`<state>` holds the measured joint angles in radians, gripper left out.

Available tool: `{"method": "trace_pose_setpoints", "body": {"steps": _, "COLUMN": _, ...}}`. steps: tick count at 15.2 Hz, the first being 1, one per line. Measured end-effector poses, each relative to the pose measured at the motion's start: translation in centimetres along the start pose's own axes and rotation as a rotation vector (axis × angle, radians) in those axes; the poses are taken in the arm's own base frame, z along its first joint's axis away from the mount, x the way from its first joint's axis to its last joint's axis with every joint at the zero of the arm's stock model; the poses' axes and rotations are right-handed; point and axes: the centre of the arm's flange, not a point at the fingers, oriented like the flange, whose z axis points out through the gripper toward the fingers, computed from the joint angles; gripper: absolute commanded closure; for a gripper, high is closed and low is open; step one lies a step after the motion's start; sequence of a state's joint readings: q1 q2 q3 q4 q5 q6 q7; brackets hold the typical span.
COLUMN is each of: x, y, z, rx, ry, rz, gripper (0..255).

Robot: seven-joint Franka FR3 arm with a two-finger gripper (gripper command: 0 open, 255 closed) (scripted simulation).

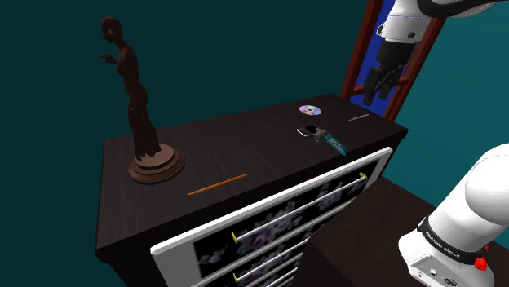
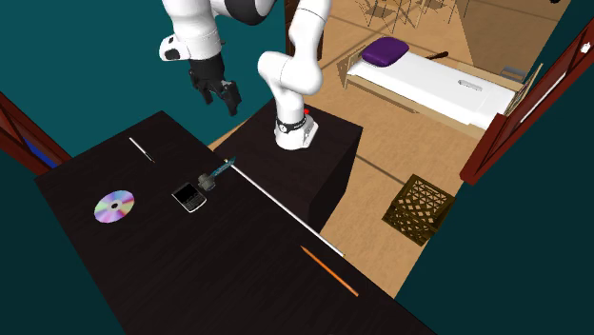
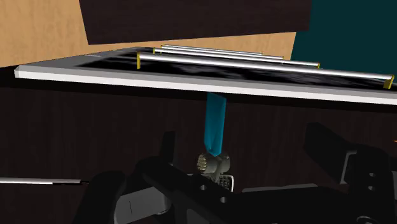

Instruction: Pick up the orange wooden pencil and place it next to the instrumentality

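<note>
Pencil: the orange pencil (image 1: 217, 185) lies flat on the dark dresser top (image 1: 245, 151), near the front edge and beside the statue (image 1: 139, 106).
Tool: the teal-handled tool (image 1: 334, 142) touches the phone (image 1: 307, 130), well apart from the pencil.
Gripper: the gripper (image 1: 375, 95) hangs above the tool's end of the dresser, fingers spread wide and holding nothing.
Disc: the shiny disc (image 1: 310, 110) carries no readable print.
Writing: the band (image 1: 443, 242) at the arm's base is lettered, too small to read.

An orange pencil (image 1: 217, 185) shows at the centre of the shoulder view against the dark brown worktop (image 1: 245, 147), with a reddish-brown statue (image 1: 137, 106) at upper left. The disc (image 1: 309, 110) shimmers rainbow on silver, the small tool (image 1: 335, 143) has a teal blade, and the white-framed drawer fronts (image 1: 281, 218) carry pale purple flowers on black
</note>
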<state>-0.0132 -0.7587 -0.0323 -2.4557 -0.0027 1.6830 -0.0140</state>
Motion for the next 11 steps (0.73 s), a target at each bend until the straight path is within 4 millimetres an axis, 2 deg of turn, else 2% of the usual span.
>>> {"method": "trace_pose_setpoints", "body": {"steps": 2, "x": 0.7, "y": -0.3, "z": 0.2, "rx": 0.002, "ry": -0.001, "rz": -0.016, "gripper": 0}}
{"method": "trace_pose_setpoints", "body": {"steps": 6, "x": 4.3, "y": -2.3, "z": 1.6, "rx": 0.016, "ry": -0.014, "rz": -0.130, "gripper": 0}}
{"method": "trace_pose_setpoints", "body": {"steps": 11, "x": 9.1, "y": -6.2, "z": 3.7, "rx": 0.036, "ry": -0.032, "rz": -0.293, "gripper": 0}}
